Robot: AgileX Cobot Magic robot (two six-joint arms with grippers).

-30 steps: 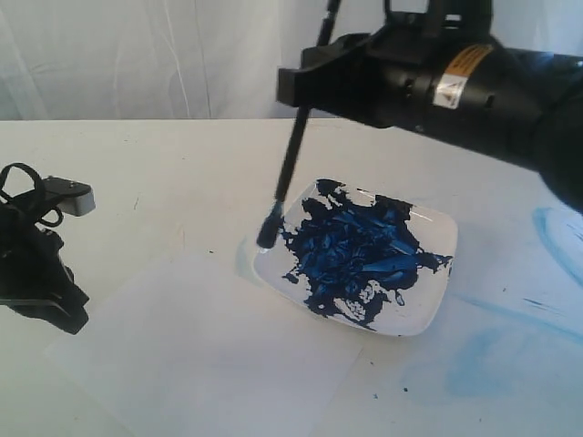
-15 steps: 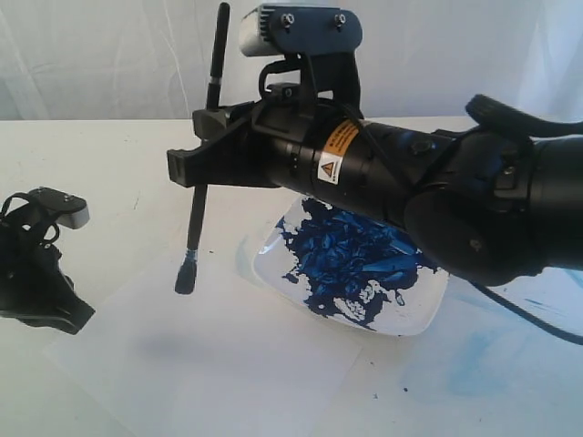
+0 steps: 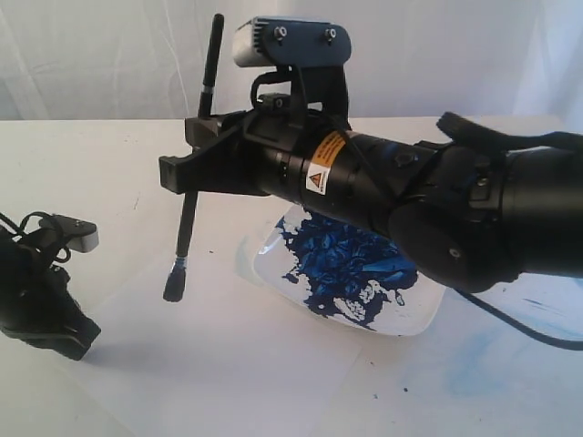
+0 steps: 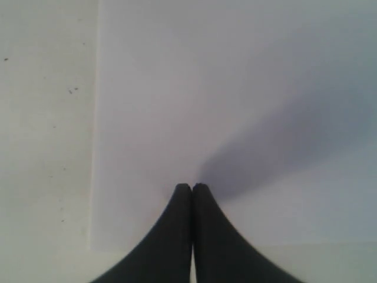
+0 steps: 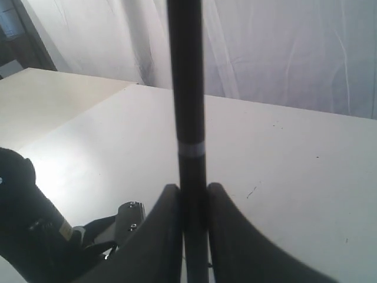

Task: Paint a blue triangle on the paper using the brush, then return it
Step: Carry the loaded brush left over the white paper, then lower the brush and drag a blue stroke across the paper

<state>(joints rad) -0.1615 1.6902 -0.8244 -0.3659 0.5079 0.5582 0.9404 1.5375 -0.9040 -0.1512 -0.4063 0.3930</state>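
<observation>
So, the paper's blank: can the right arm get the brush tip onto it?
Probably yes. The right gripper holds the brush near upright, its bristles hanging above the paper with nothing between; the left gripper sits aside at the sheet's edge.

Exterior: close, angled down. My left wrist cam straight down on paper [image 4: 235,88], shared with exterior; right's level, along brush [image 5: 185,88].

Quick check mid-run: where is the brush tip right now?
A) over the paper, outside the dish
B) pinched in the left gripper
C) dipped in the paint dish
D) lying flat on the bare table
A: the brush, held nearly upright in the right gripper, has its bristles over the paper, beside the dish rather than in it.
</observation>
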